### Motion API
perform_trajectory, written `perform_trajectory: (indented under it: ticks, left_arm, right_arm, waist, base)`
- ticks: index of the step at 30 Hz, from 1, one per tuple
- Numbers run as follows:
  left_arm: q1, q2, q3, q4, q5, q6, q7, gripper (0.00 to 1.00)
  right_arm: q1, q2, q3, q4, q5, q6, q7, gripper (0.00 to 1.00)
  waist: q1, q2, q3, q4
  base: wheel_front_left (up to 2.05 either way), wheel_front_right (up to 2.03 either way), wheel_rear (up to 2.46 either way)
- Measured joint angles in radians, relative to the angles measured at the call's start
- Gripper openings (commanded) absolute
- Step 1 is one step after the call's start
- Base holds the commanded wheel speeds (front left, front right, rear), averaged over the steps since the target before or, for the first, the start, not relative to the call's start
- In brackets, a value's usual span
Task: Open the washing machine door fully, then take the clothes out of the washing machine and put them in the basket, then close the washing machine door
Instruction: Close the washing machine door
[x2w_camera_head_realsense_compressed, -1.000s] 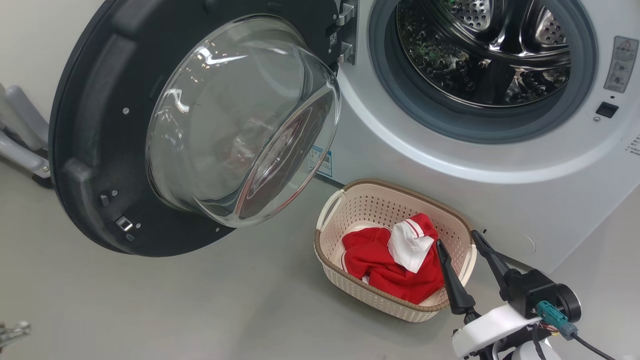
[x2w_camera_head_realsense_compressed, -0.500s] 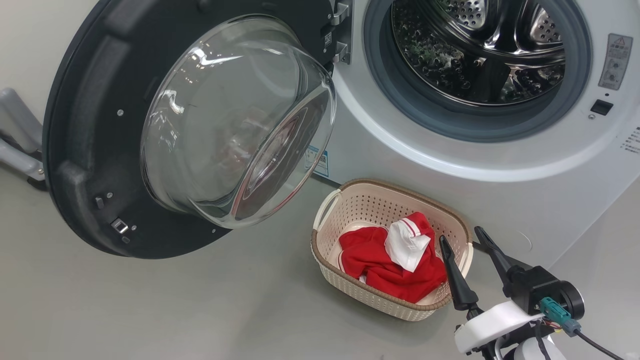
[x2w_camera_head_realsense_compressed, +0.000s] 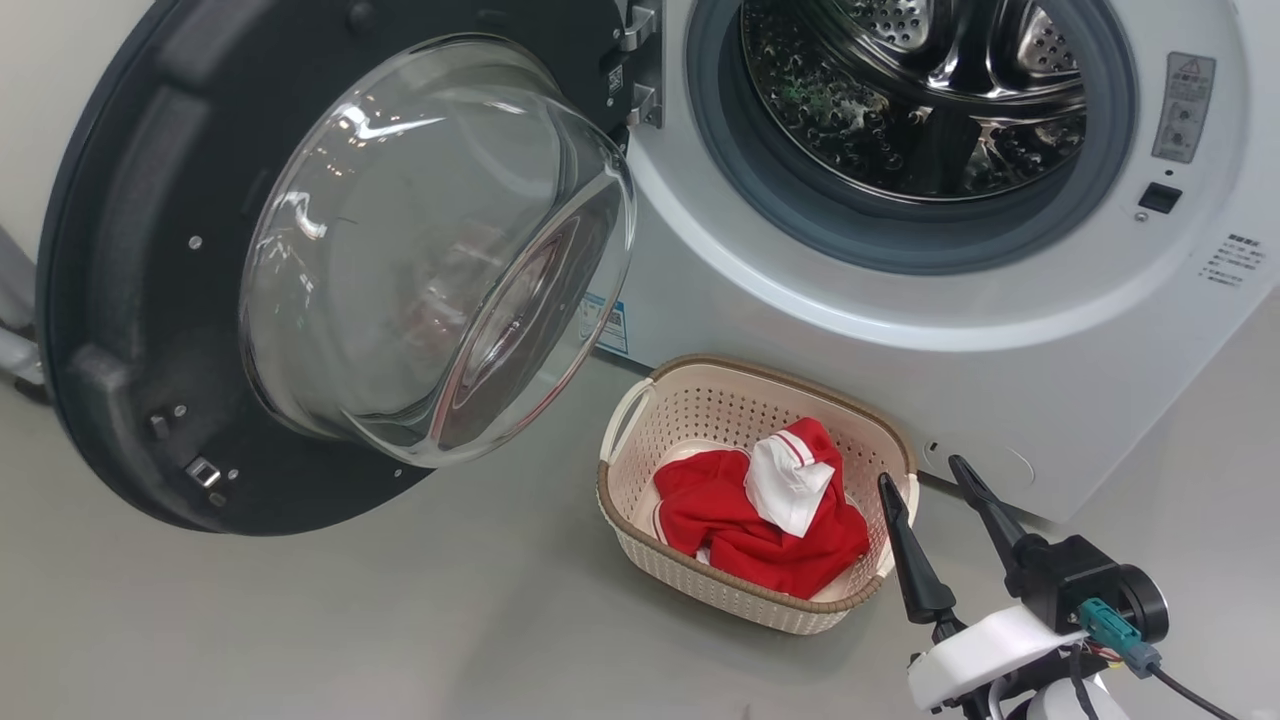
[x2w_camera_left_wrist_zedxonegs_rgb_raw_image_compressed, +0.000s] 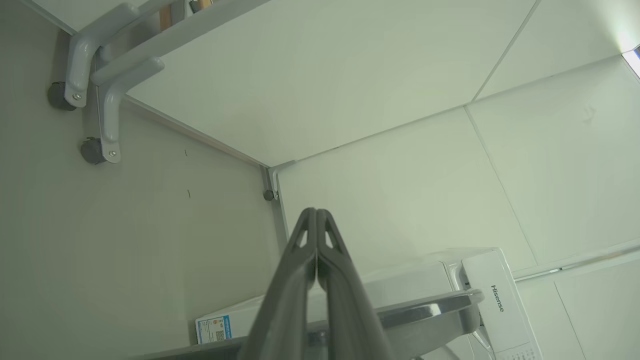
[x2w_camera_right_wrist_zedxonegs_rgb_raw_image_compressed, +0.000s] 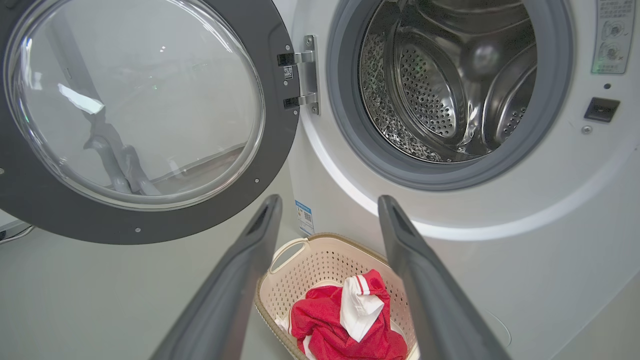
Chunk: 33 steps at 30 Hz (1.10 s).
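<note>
- Red fabric with white parts, the clothes (x2w_camera_head_realsense_compressed: 760, 520) lie heaped inside the basket (x2w_camera_head_realsense_compressed: 700, 585), a white piece with striped trim resting on top of the red.
- The basket stands on the grey floor (x2w_camera_head_realsense_compressed: 400, 620), and the white front of the washing machine (x2w_camera_head_realsense_compressed: 900, 390) rises just behind it.
- A small blue label (x2w_camera_head_realsense_compressed: 603, 325) on the machine sits just above the basket's left handle.
- Above the basket and a little to its right, the steel drum (x2w_camera_head_realsense_compressed: 900, 100) is open to view inside its grey seal (x2w_camera_head_realsense_compressed: 720, 170).
- Up and to the left of the basket, the washing machine door (x2w_camera_head_realsense_compressed: 110, 300) stands swung wide open, its glass bowl (x2w_camera_head_realsense_compressed: 430, 250) bulging outward from the black rim.
- The right gripper (x2w_camera_head_realsense_compressed: 921, 471) hovers just right of the basket, near its right rim, fingers spread apart and empty. In the right wrist view, basket and clothes show low between those fingers.
- The left gripper (x2w_camera_left_wrist_zedxonegs_rgb_raw_image_compressed: 316, 212) has its fingers pressed together tip to tip, holding nothing. It points at pale wall panels, and its place relative to the basket cannot be told.
</note>
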Motion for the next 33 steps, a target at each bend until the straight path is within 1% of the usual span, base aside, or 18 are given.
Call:
perform_trajectory:
  ticks: [6, 13, 18, 20, 22, 25, 30, 33]
  left_arm:
    - [-0.021, 0.002, -0.049, 0.047, 0.0, -0.002, 0.062, 0.0]
    - [-0.057, 0.002, -0.105, 0.088, 0.0, -0.026, 0.118, 0.0]
    - [-0.076, 0.002, -0.116, 0.12, 0.0, -0.043, 0.143, 0.0]
    - [-0.081, 0.002, -0.121, 0.131, 0.0, -0.051, 0.15, 0.0]
    - [-0.083, 0.003, -0.128, 0.139, -0.001, -0.059, 0.17, 0.0]
    - [-0.086, 0.002, -0.132, 0.147, -0.029, -0.073, 0.189, 0.0]
    - [-0.086, 0.003, -0.14, 0.157, -0.045, -0.092, 0.228, 0.0]
    - [-0.086, 0.001, -0.141, 0.159, -0.064, -0.115, 0.255, 0.0]
  right_arm:
    - [0.0, -0.003, -0.001, -0.011, 0.0, 0.0, 0.0, 1.0]
    - [-0.001, -0.013, -0.007, -0.017, 0.0, 0.0, 0.0, 1.0]
    - [-0.002, -0.013, -0.008, -0.021, -0.001, -0.001, 0.0, 1.0]
    - [-0.002, -0.013, -0.01, -0.022, -0.001, -0.008, 0.0, 1.0]
    - [-0.002, -0.013, -0.012, -0.023, -0.001, -0.009, 0.0, 1.0]
    - [-0.002, -0.013, -0.014, -0.024, -0.001, -0.009, 0.0, 1.0]
    - [-0.002, -0.014, -0.015, -0.028, -0.001, -0.009, 0.0, 1.0]
    - [-0.002, -0.014, -0.015, -0.029, -0.001, -0.009, 0.0, 1.0]
  waist:
    - [0.0, 0.0, 0.015, -0.03]
    - [0.0, 0.0, 0.034, -0.053]
    - [0.0, 0.0, 0.041, -0.061]
    - [0.0, 0.0, 0.043, -0.062]
    - [0.0, 0.0, 0.045, -0.063]
    - [0.0, 0.0, 0.048, -0.063]
    - [0.0, 0.0, 0.052, -0.061]
    - [0.0, 0.0, 0.054, -0.06]
  base:
    - [0.0, 0.0, 0.0]
    - [0.0, 0.0, 0.0]
    - [0.0, 0.0, 0.0]
    - [0.0, 0.0, 0.0]
    - [0.0, 0.0, 0.0]
    - [0.0, 0.0, 0.0]
    - [0.0, 0.0, 0.0]
    - [0.0, 0.0, 0.0]
